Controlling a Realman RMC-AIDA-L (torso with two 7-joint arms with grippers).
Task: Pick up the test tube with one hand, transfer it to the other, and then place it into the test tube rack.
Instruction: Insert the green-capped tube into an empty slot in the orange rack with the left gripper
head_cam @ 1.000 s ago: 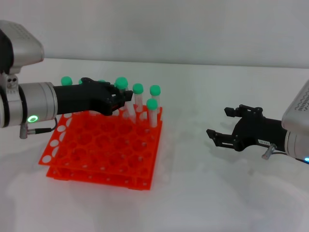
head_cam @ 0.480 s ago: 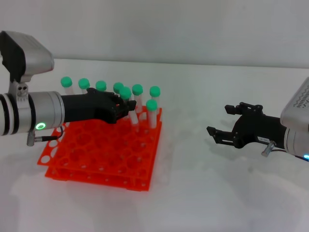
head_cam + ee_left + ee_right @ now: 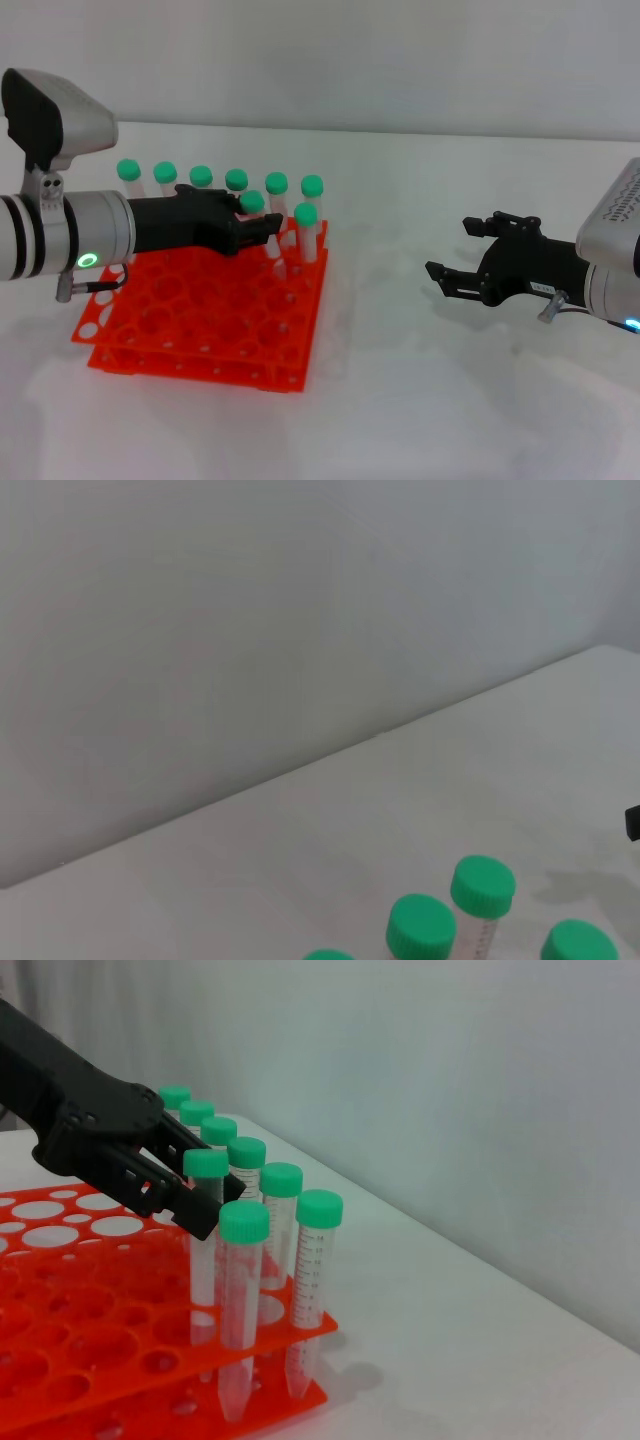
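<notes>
While upright in the holed orange rack (image 3: 190, 325), green-capped clear tube (image 3: 262, 232).

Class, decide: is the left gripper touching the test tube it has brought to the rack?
Touching. In the right wrist view the left gripper is opening around the test tube just under its green cap.

White tabletop (image 3: 400, 400), pale wall (image 3: 400, 60)

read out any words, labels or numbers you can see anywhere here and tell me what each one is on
None can be read.
Printed scale marks on the test tubes in the test tube rack: too small to read.
Pale label on the right gripper: too blurred to read.
</notes>
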